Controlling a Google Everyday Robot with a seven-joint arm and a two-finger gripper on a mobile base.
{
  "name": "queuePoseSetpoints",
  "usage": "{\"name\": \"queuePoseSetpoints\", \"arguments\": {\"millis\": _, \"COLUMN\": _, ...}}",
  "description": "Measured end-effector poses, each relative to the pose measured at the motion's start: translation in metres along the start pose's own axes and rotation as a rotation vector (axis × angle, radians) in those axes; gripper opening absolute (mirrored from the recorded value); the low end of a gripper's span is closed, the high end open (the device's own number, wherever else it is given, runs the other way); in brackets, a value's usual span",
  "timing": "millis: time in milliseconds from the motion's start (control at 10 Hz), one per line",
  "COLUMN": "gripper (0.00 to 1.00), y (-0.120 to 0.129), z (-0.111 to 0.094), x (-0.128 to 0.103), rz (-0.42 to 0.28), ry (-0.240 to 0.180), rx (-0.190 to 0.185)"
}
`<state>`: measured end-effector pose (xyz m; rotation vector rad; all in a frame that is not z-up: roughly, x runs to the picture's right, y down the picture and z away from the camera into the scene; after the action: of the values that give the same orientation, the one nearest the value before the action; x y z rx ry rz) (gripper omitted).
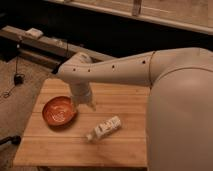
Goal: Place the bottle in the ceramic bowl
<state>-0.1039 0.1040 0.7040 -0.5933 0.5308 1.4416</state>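
The bottle (pixel 104 128) is small and whitish with a pale label. It lies on its side on the wooden table (pixel 120 100), cap end pointing to the lower left. The ceramic bowl (pixel 59 111) is shallow, orange-red with lighter swirls, and stands upright on the table's left part, empty. My gripper (pixel 85 101) hangs from the white arm just right of the bowl and above-left of the bottle, touching neither.
My large white arm (pixel 170 85) fills the right side and hides the table's right part. A dark bench with a small pale object (pixel 35 33) stands behind the table. Carpet and a cable (pixel 15 80) lie to the left.
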Motion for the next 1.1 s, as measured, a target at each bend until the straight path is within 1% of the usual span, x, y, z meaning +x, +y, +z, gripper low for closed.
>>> {"name": "queuePoseSetpoints", "arguments": {"millis": 100, "gripper": 0.65, "y": -0.002, "z": 0.001, "x": 0.000, "rz": 0.006, "ry": 0.008, "rx": 0.004}}
{"name": "queuePoseSetpoints", "arguments": {"millis": 200, "gripper": 0.65, "y": -0.004, "z": 0.005, "x": 0.001, "rz": 0.032, "ry": 0.031, "rx": 0.009}}
{"name": "queuePoseSetpoints", "arguments": {"millis": 300, "gripper": 0.65, "y": -0.016, "z": 0.021, "x": 0.011, "rz": 0.088, "ry": 0.071, "rx": 0.018}}
{"name": "queuePoseSetpoints", "arguments": {"millis": 500, "gripper": 0.65, "y": -0.040, "z": 0.048, "x": 0.031, "rz": 0.171, "ry": 0.130, "rx": 0.024}}
{"name": "queuePoseSetpoints", "arguments": {"millis": 600, "gripper": 0.65, "y": -0.050, "z": 0.058, "x": 0.043, "rz": 0.220, "ry": 0.162, "rx": 0.020}}
{"name": "queuePoseSetpoints", "arguments": {"millis": 700, "gripper": 0.65, "y": -0.055, "z": 0.065, "x": 0.052, "rz": 0.254, "ry": 0.180, "rx": 0.014}}
{"name": "queuePoseSetpoints", "arguments": {"millis": 800, "gripper": 0.65, "y": -0.061, "z": 0.070, "x": 0.061, "rz": 0.290, "ry": 0.191, "rx": 0.002}}
{"name": "queuePoseSetpoints", "arguments": {"millis": 900, "gripper": 0.65, "y": -0.072, "z": 0.077, "x": 0.074, "rz": 0.351, "ry": 0.193, "rx": -0.022}}
{"name": "queuePoseSetpoints", "arguments": {"millis": 1000, "gripper": 0.65, "y": -0.073, "z": 0.080, "x": 0.077, "rz": 0.376, "ry": 0.187, "rx": -0.050}}
{"name": "queuePoseSetpoints", "arguments": {"millis": 1100, "gripper": 0.65, "y": -0.072, "z": 0.085, "x": 0.078, "rz": 0.408, "ry": 0.171, "rx": -0.100}}
